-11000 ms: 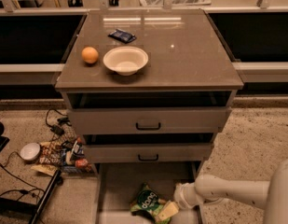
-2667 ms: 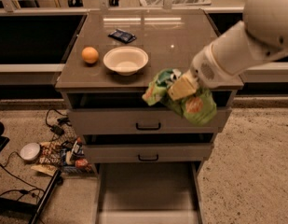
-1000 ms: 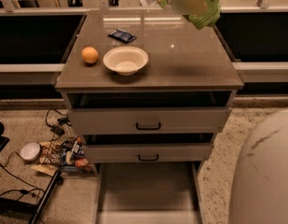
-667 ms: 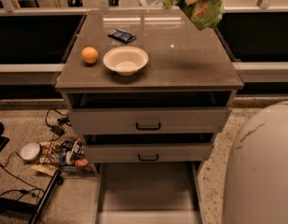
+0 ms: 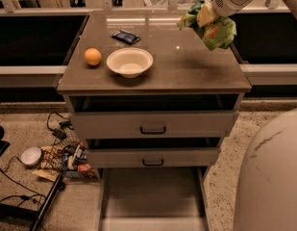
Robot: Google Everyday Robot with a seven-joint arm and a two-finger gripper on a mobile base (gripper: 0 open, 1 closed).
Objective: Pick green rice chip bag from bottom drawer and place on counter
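My gripper (image 5: pixel 205 14) is at the top right of the camera view, shut on the green rice chip bag (image 5: pixel 211 27). The bag is crumpled bright green foil with orange patches. It hangs in the air over the back right part of the counter (image 5: pixel 186 64), clear of the surface. The bottom drawer (image 5: pixel 152 198) is pulled out below, with a bare flat floor.
On the counter stand a white bowl (image 5: pixel 129 61), an orange (image 5: pixel 92 57) to its left and a small dark blue packet (image 5: pixel 126 36) behind. The two upper drawers (image 5: pixel 153 125) have black handles. Cables and clutter (image 5: pixel 56 153) lie on the floor at left. The arm's white body (image 5: pixel 268 177) fills the lower right.
The bag was lifted out of the bottom drawer, raised past the cabinet front to the counter's far side, and in the last second came down a little toward the counter's right part.
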